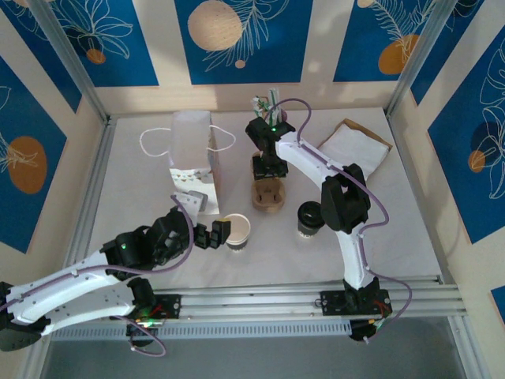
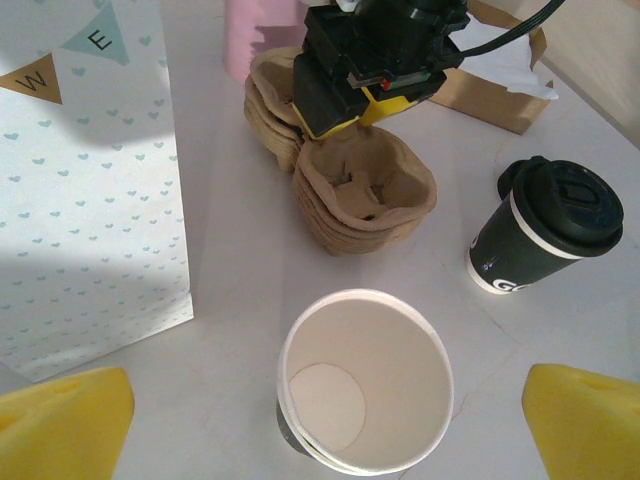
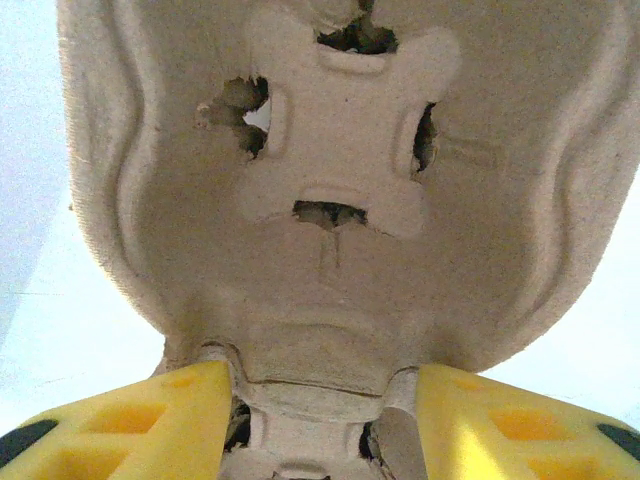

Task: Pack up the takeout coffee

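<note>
Now the right gripper (image 3: 322,425) is clamping the carrier (image 3: 340,200) while the left gripper (image 1: 215,234) is hovering wide apart by the lidless cup (image 2: 365,380), so seating the coffee (image 2: 550,225) is probably coming next

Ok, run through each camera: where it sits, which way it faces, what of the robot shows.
Top external: above and behind the robot, looking down on the table; left gripper and right gripper show.
Left wrist: on that wrist, looking forward and down over the lidless cup; own yellow fingertips spread at the bottom corners.
Right wrist: close against the pulp carrier; own fingers gripping it.
Shared: top and left wrist both show the lidded coffee cup.
</note>
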Robot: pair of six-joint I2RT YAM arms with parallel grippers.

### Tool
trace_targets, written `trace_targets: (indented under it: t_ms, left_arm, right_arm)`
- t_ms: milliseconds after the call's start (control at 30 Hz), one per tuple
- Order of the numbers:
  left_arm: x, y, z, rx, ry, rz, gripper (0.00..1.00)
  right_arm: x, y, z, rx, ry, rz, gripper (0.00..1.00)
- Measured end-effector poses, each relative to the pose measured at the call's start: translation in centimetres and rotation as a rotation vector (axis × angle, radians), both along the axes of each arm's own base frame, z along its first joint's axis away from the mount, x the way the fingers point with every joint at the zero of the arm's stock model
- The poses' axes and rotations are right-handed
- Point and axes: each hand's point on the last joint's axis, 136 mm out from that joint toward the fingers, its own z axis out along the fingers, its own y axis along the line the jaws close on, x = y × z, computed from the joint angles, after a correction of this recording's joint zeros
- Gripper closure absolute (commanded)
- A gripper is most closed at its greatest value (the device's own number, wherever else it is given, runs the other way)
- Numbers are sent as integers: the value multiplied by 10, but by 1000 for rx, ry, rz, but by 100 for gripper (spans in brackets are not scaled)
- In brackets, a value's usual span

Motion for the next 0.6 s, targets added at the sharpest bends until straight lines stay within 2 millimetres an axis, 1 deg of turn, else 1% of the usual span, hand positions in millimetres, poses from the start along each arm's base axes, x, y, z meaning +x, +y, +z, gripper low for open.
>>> trace_targets:
  t_ms: [233,367,600]
  left_arm:
    - [0,0,0,-1,1,-2,0]
    - [0,0,0,-1,1,-2,0]
    - [0,0,0,-1,1,-2,0]
  right_arm:
    - [0,0,-7,-9,12,-1,49]
    - [0,0,-7,-9,13,-1,51]
    - [0,0,-7,-9,14,-8,56]
